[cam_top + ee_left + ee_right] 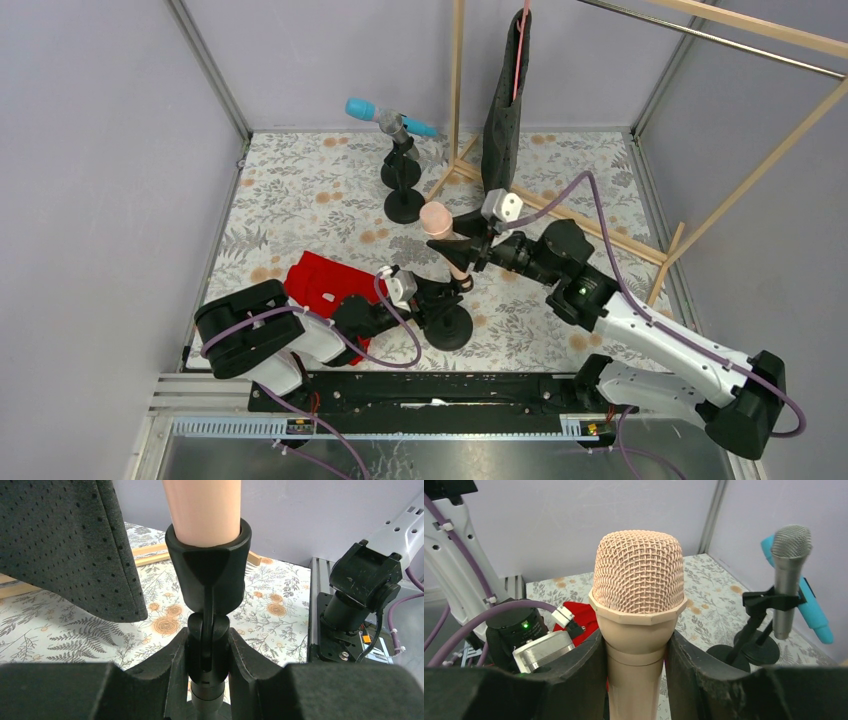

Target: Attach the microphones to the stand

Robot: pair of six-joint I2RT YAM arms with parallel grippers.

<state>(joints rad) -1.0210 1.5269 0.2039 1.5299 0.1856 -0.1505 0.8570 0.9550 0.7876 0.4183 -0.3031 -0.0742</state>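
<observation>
The peach-pink microphone (437, 220) stands tilted, its lower end seated in the black clip (209, 565) of the nearest stand (450, 328). My right gripper (636, 667) is shut on this microphone's body just under its mesh head (639, 575). My left gripper (208, 650) is shut on the stand's swivel joint below the clip. At the back, the silver-grey microphone (786, 580) sits upright in a second stand's clip, and the cyan-blue microphone (375, 112) lies slanted in a third stand.
A red cloth (325, 285) lies beside my left arm. A wooden rack (560, 210) with a hanging black garment (505, 110) stands at the back right. Two black stand bases (404, 205) sit mid-table. The walls are close on all sides.
</observation>
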